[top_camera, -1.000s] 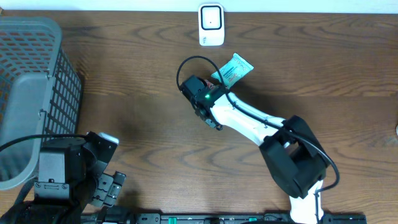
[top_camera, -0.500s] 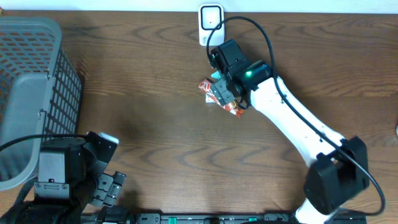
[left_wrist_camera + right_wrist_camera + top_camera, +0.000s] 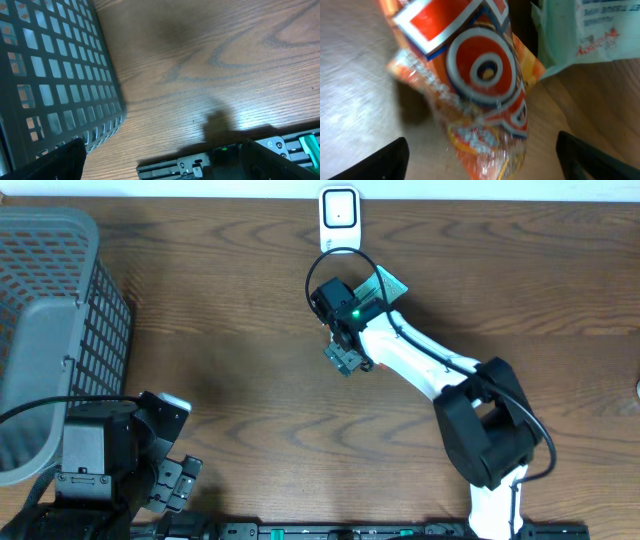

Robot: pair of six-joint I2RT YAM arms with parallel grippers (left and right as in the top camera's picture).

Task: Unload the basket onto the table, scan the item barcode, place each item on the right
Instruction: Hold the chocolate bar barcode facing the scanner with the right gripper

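Observation:
An orange and red snack packet (image 3: 481, 80) lies on the table, filling the right wrist view between my right gripper's (image 3: 487, 167) fingers. Those fingers stand wide apart at the frame's bottom corners and touch nothing, so the gripper is open. In the overhead view the right gripper (image 3: 344, 359) covers the packet. A teal and white packet (image 3: 382, 286) lies just behind the right arm, also seen as a pale pouch (image 3: 587, 30). The white scanner (image 3: 340, 220) stands at the table's far edge. My left gripper (image 3: 165, 167) is open and empty at the near left (image 3: 172, 478).
A grey mesh basket (image 3: 50, 320) stands at the left edge, its wall (image 3: 55, 75) close to the left gripper. A black rail (image 3: 225, 157) runs along the table's front edge. Bare wood lies between the basket and the right arm.
Half a second ago the right gripper was over the orange packet near the scanner. It has since swung back toward me and left, and its jaws have opened around the packet. The left arm is still.

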